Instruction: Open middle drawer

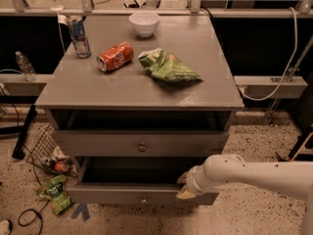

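Observation:
The grey cabinet (139, 94) has two drawers standing out. The upper, wider drawer (98, 142) is out a little, with a round knob. Below it the middle drawer (117, 195) is pulled further out, showing a dark plain interior and a small centre knob (144, 199). My gripper (185, 185), at the end of the white arm coming in from the right, is at the right end of the middle drawer's front, on its top edge. The lowest drawer is hidden beneath.
On the cabinet top stand a blue can (78, 36), a lying red can (115, 56), a green chip bag (167, 66) and a white bowl (144, 23). On the floor at left lie a wire basket (41, 146), cans, a green bag (55, 192) and cables.

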Robot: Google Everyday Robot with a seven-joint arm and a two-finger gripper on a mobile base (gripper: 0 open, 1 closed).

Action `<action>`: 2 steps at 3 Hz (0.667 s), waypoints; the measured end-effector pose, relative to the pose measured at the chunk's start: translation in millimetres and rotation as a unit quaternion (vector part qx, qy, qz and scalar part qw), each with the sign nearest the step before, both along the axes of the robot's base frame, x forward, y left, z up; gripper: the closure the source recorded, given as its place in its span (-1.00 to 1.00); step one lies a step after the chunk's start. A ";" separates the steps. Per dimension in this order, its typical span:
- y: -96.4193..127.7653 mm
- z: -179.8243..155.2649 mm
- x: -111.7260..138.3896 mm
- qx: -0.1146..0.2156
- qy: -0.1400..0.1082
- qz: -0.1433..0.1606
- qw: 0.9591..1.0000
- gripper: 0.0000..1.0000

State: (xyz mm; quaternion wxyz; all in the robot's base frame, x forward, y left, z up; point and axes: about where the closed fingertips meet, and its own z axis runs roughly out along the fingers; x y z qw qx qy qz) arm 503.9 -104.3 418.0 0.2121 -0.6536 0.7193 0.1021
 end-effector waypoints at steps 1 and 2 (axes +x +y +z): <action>0.0 0.0 0.0 0.000 0.000 0.000 1.000 1.00; 1.4 -10.6 -28.1 -0.012 0.004 0.021 1.000 1.00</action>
